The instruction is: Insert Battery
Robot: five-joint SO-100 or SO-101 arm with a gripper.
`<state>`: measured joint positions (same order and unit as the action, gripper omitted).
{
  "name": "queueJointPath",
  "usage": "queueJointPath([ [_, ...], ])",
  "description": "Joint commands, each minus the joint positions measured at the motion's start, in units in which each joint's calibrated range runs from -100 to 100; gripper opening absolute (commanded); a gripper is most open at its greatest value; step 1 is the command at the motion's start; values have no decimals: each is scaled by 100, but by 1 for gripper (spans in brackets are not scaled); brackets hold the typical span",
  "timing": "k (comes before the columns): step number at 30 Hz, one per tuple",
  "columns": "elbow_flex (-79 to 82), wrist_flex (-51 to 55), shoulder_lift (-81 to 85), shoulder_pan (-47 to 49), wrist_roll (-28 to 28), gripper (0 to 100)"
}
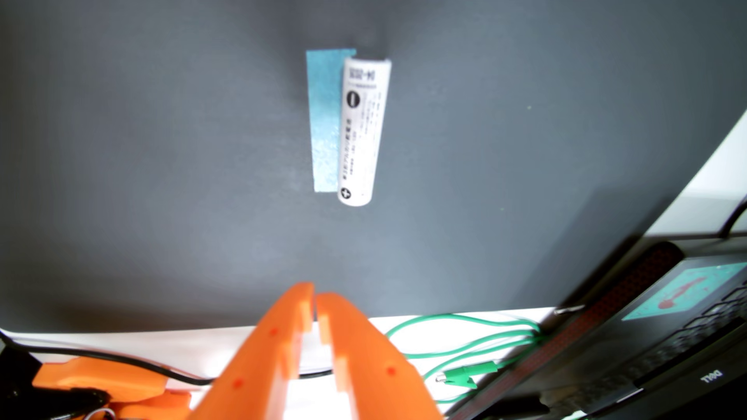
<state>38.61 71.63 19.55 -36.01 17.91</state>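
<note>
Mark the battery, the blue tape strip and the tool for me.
battery [364, 133]: wrist view, middle of its white printed casing.
blue tape strip [324, 121]: wrist view, exposed part left of the battery.
tool [315, 297]: wrist view, between the nearly touching orange fingertips.

The white battery carries a plus sign in a dark circle near its lower end and a minus sign in a dark oval higher up; its fine print is too blurred to read. The black laptop shows "DELL", upside down, in the wrist view.
</note>
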Motion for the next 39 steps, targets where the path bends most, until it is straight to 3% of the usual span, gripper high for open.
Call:
queueJointPath([
  [1,-209,-271,-50,106,58,5],
  [13,394,-1151,-592,201,7,11],
  [39,835,-1194,-642,213,-86,14],
])
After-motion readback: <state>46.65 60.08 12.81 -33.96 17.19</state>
